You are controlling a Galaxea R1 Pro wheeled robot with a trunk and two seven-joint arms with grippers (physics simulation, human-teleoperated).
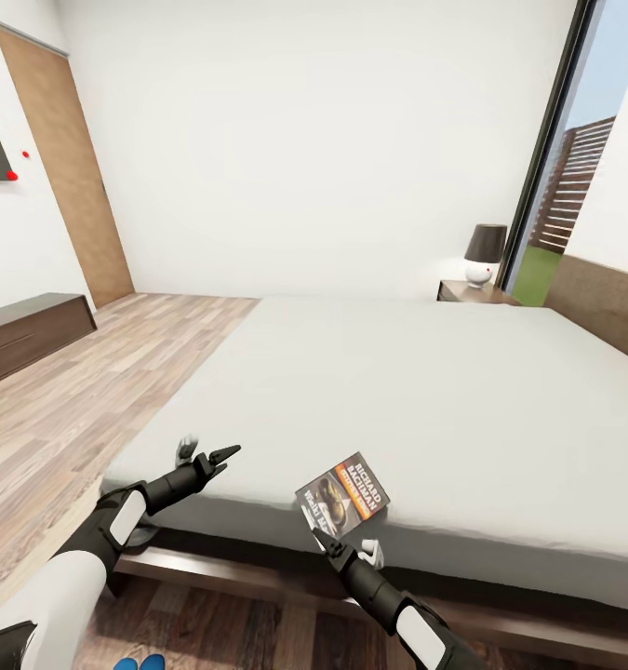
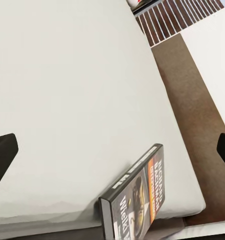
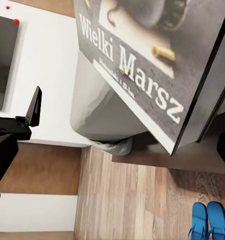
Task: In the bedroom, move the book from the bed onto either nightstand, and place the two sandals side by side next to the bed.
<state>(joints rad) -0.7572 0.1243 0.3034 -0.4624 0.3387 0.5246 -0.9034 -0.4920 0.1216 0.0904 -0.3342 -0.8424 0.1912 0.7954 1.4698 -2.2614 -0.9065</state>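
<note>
The book (image 1: 343, 496) rests tilted at the near edge of the bed's grey mattress (image 1: 425, 391), one corner poking past the edge; its dark cover fills much of the right wrist view (image 3: 142, 65), and its spine shows in the left wrist view (image 2: 140, 200). Just below that corner my right gripper (image 1: 348, 547) is open, fingers on either side of the book's lower edge. Over the mattress's near left corner my left gripper (image 1: 207, 453) is open and holds nothing. Two blue sandals (image 3: 207, 220) lie together on the floor by my base (image 1: 139, 663). The nightstand (image 1: 476, 291) stands beyond the bed's far side.
The bed's dark wooden frame (image 1: 258, 577) juts out below the mattress. A lamp (image 1: 484, 253) sits on the nightstand beside the tall window (image 1: 574, 186). The headboard (image 1: 602, 302) runs along the right. A long dark cabinet (image 1: 30, 330) and a tan door (image 1: 67, 167) line the left wall.
</note>
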